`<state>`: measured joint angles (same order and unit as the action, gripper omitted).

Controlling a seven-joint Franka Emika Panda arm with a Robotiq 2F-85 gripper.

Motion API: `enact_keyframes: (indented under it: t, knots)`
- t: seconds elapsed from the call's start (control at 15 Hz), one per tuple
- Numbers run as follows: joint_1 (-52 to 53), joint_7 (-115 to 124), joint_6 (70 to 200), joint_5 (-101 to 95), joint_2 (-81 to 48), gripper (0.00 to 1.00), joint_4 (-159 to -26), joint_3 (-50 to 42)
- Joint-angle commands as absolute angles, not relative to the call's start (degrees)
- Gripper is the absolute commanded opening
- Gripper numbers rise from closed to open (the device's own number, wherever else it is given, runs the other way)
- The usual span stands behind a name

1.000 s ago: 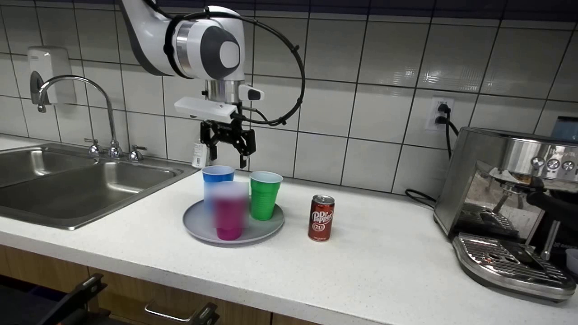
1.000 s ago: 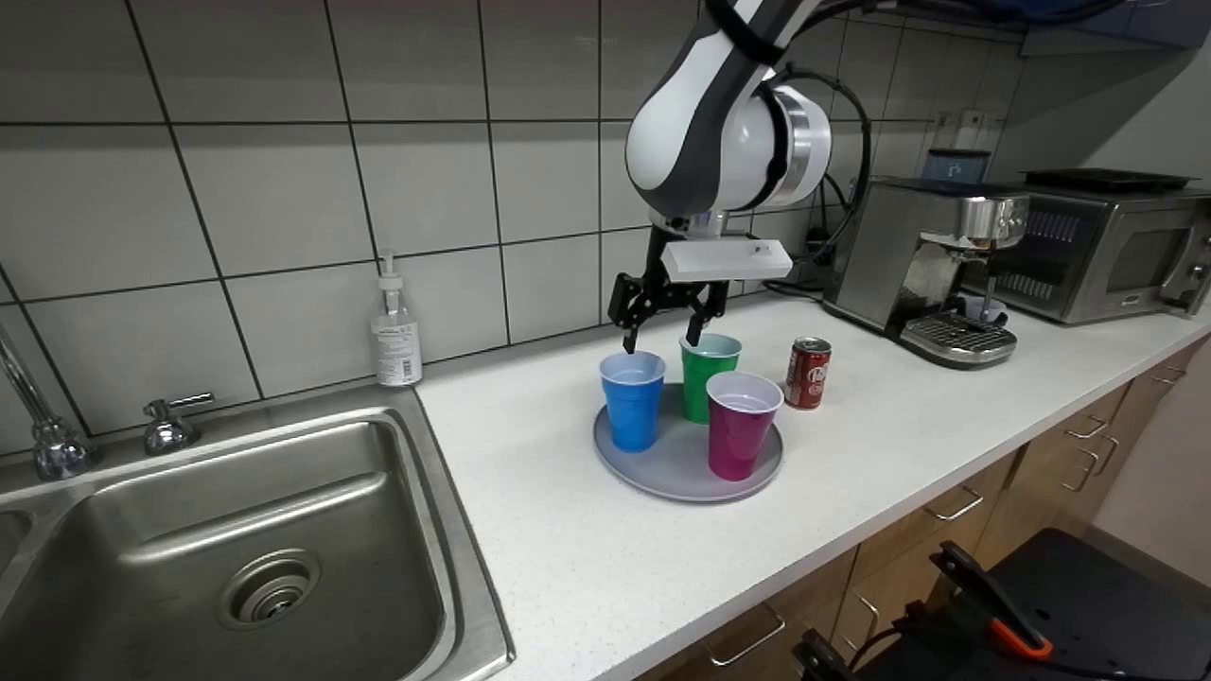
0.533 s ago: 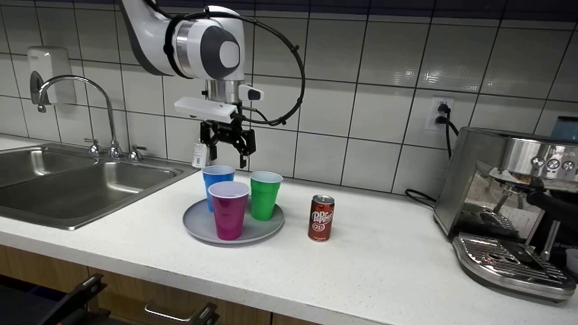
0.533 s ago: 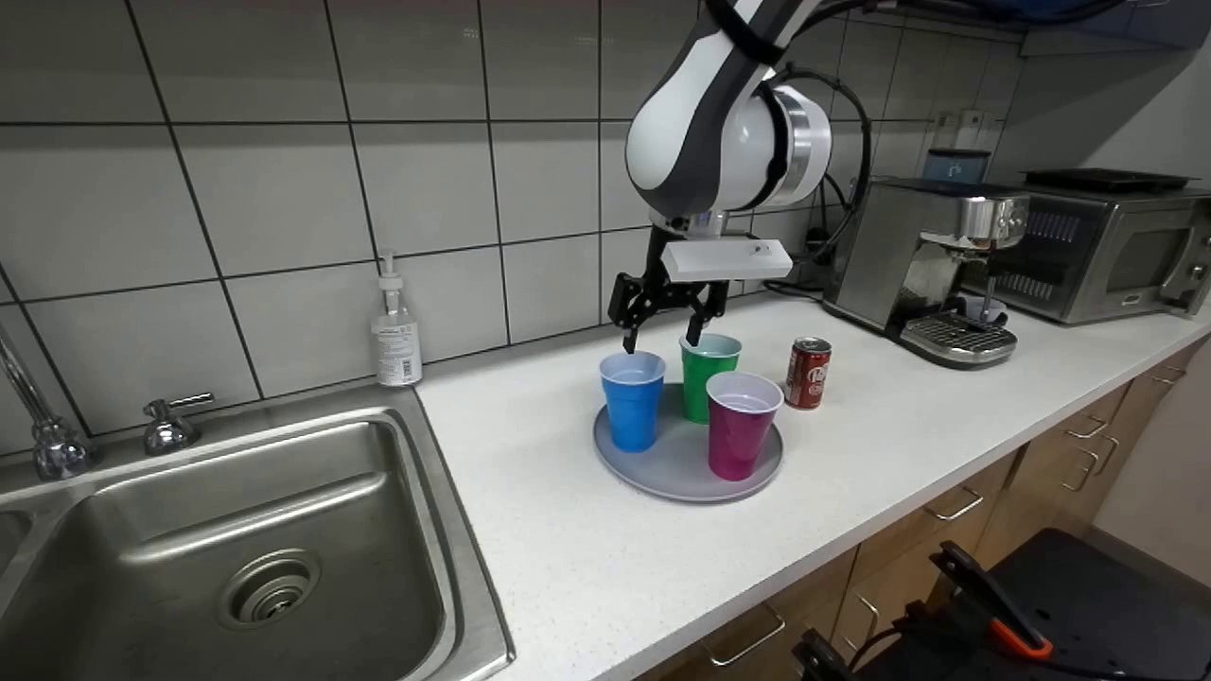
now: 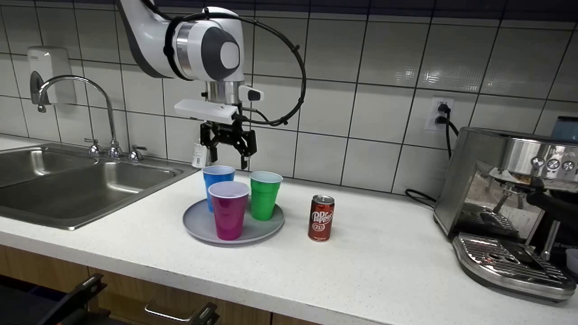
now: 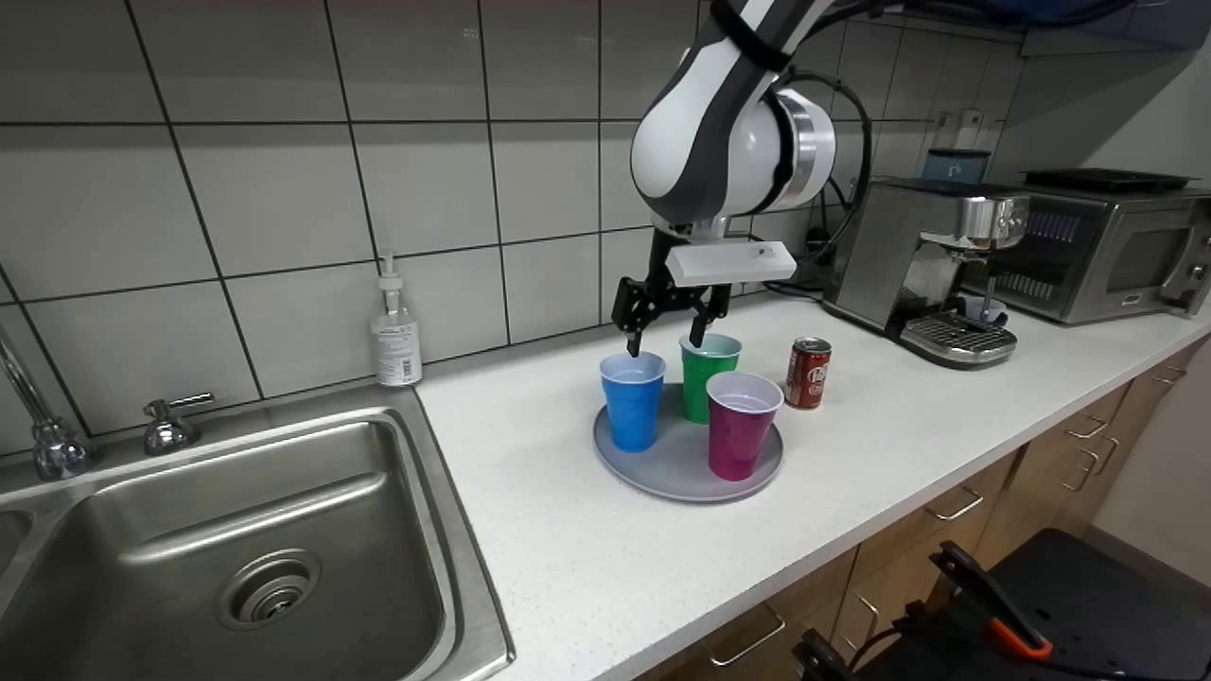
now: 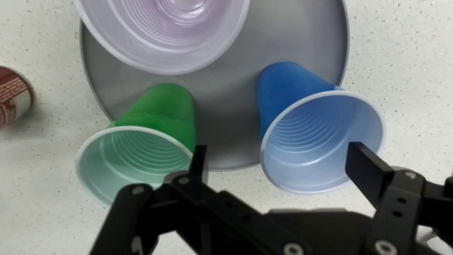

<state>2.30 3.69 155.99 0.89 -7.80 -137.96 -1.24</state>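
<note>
One blue cup (image 6: 633, 409), one green cup (image 6: 701, 383) and one magenta cup (image 6: 738, 430) stand on the gray plate (image 6: 674, 468). The gripper (image 5: 229, 164) hovers above it, jaws wide and empty; cups unmoved, none held. Beside the plate stands a soda can (image 5: 321, 219).

In an exterior view, the camera faces the tiled wall (image 5: 338, 108) across the worktop (image 5: 384, 271), tilted slightly down. In an exterior view, the camera looks down the worktop from near the sink (image 6: 369, 520) toward the coffee machine (image 6: 880, 265). The wrist view, closest, points steeply down past the jaws. All share plate (image 7: 230, 106), cups (image 7: 315, 141) and can (image 7: 12, 97).
</note>
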Motion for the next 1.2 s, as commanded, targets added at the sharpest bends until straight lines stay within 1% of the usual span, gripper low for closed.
enact_keyframes:
  t: [0.0,0.8,1.13]
  knots:
    - [2.2,5.5,158.6,-1.3,-3.5,1.00,-142.7,-1.3]
    - [1.4,5.5,165.7,-4.1,7.4,1.00,-157.1,-0.6]
    - [1.7,3.8,159.0,-1.9,13.5,1.00,-159.9,-0.2]
